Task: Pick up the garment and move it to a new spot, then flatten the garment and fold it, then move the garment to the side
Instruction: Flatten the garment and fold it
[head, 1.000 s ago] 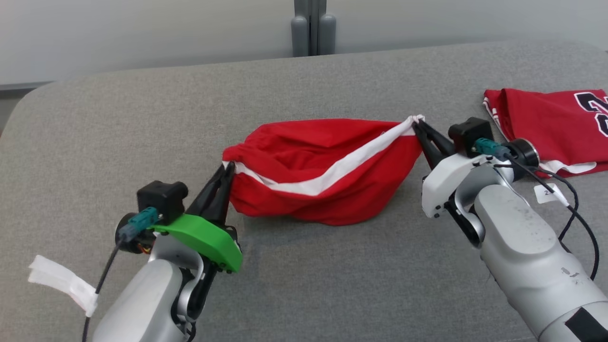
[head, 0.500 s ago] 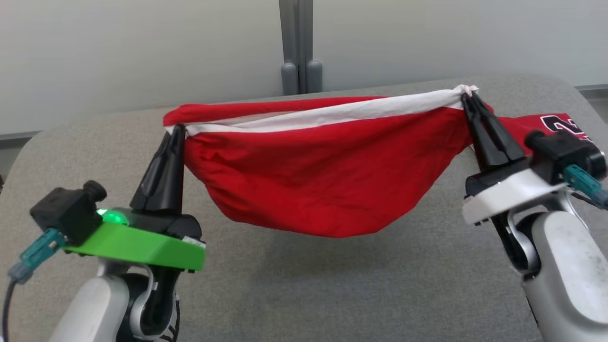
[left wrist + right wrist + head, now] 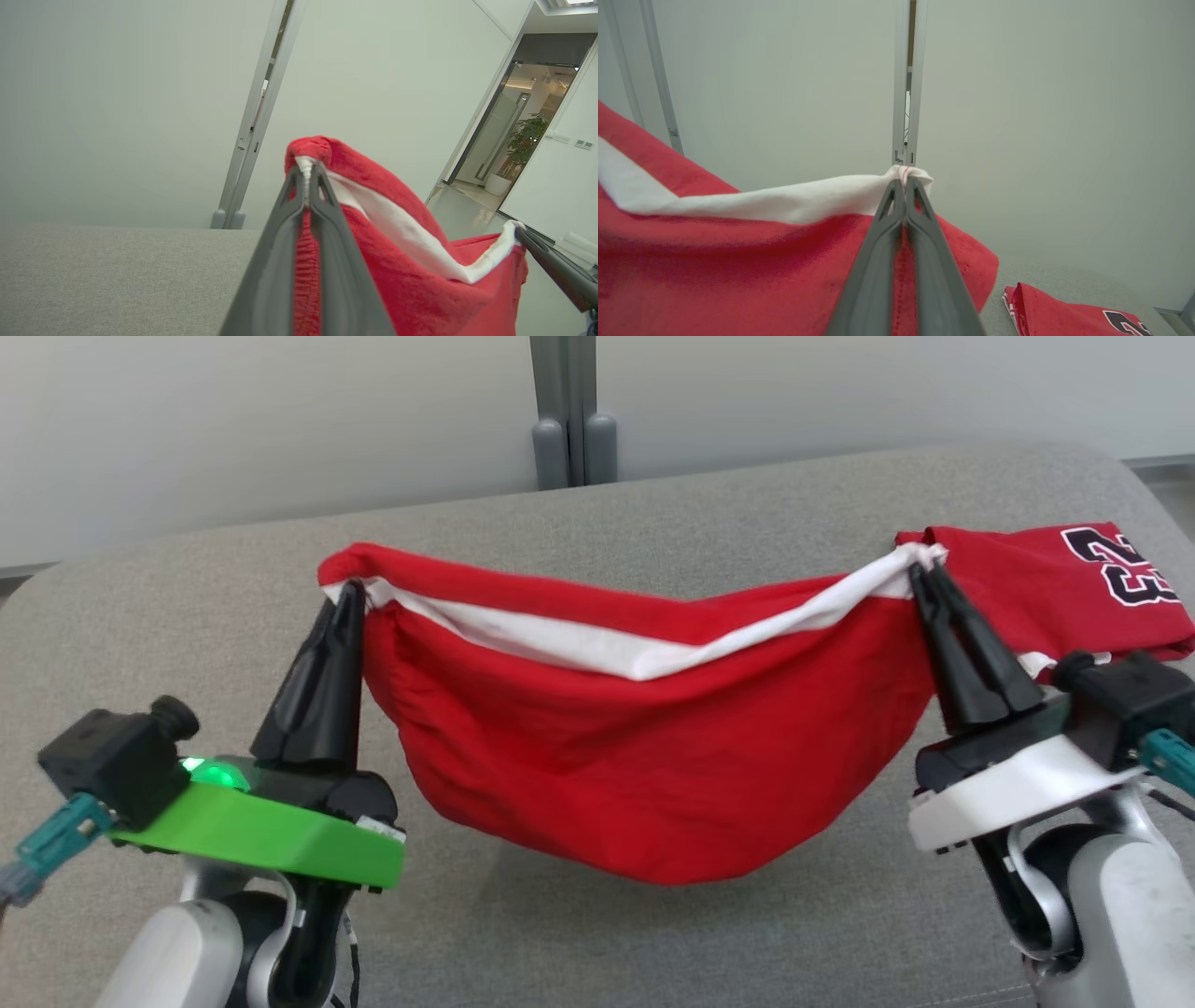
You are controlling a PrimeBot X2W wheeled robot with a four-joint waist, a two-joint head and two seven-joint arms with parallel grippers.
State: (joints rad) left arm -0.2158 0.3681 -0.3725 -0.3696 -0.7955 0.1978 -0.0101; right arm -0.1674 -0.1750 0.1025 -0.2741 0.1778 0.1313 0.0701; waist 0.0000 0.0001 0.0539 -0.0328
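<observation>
The garment [image 3: 635, 756] is red with a white band and hangs in the air between my two grippers, sagging in the middle above the grey table [image 3: 187, 597]. My left gripper [image 3: 350, 586] is shut on its left corner, and my right gripper [image 3: 920, 569] is shut on its right corner. In the left wrist view the left gripper [image 3: 306, 170] pinches the white-edged hem of the garment [image 3: 420, 280]. The right wrist view has the right gripper [image 3: 903, 182] clamped on a bunched white corner of the garment [image 3: 714, 252].
A second red garment [image 3: 1046, 588] with black numbers lies folded on the table at the far right, just behind my right gripper; it also shows low in the right wrist view [image 3: 1064, 312]. A grey post [image 3: 565, 411] stands against the pale wall behind the table.
Both grippers have lifted the garment off the table and pulled apart, so it now hangs between them. Since half a second ago the white band has sagged in the middle. The camera has shifted.
</observation>
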